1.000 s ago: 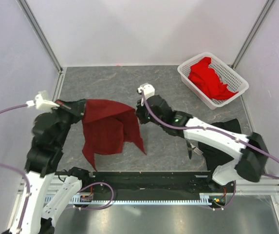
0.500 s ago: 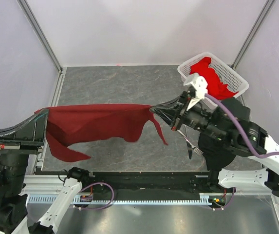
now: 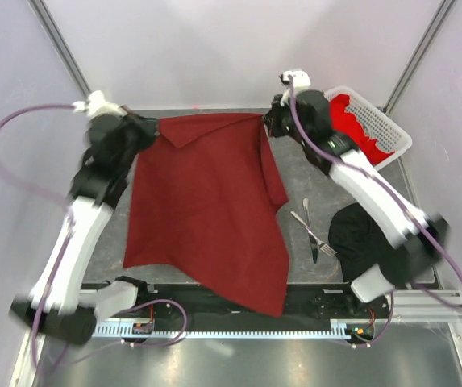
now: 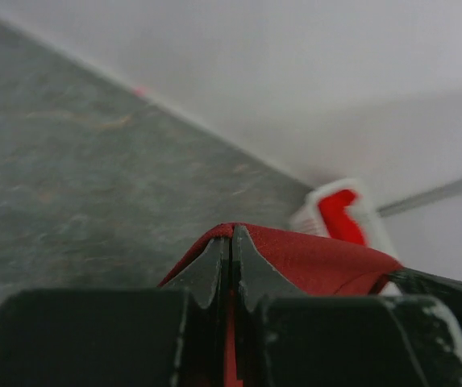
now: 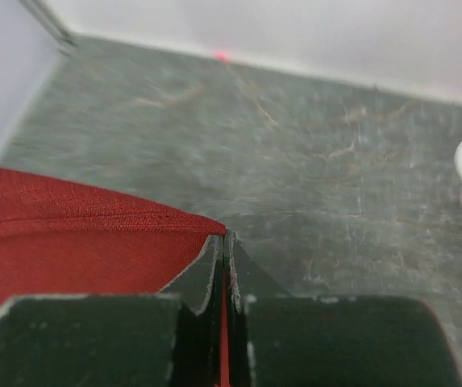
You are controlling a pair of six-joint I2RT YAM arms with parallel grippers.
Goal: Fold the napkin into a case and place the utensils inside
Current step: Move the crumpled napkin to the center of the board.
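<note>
Dark maroon napkin (image 3: 202, 210) spread open, far corners raised, silver utensils (image 3: 311, 231) seemingly crossed just beside it

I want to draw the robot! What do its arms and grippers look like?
The left arm and right arm are white tubes with black joints. A thin purple cable loops off each. The left gripper and right gripper have two dark, pointed fingers.

napkin (image 3: 202, 201) centre-left | utensils (image 3: 310, 231) right of it | basket (image 3: 393, 151) far right, behind utensils
</note>
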